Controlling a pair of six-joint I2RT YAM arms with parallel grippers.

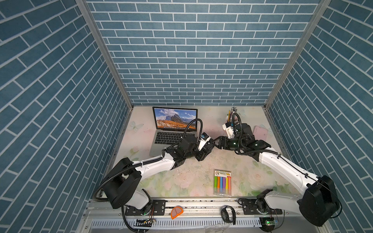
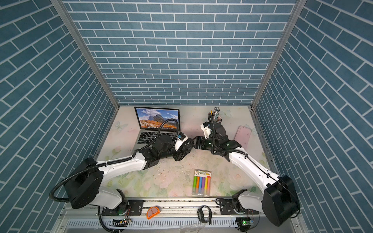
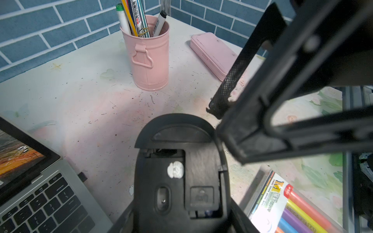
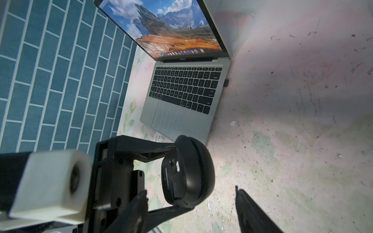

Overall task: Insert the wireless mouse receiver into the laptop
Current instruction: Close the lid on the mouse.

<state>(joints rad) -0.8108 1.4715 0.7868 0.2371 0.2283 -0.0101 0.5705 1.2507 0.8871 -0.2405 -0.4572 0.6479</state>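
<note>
While left gripper [image 4: 177, 178] grips mouse [image 3: 181, 161] | receiver [image 4: 226, 82] at laptop [image 4: 181, 121] edge, well apart

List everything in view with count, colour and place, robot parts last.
laptop: one, silver-grey, open, far left of the table.
wireless mouse receiver: one, dark, at the laptop's side edge, seemingly plugged in.
mouse: one, black, underside exposed, held above the table.
pen cup: one, pink, far right, holding pens.
flat case: one, pink, far right edge.
highlighter pack: one, multicoloured, near centre-right.
half-round piece: one, orange, front rail.
watch-like band: one, black, front rail.
left gripper: one, black, shut on the mouse.
right gripper: one, black, open, beside the mouse.
</note>
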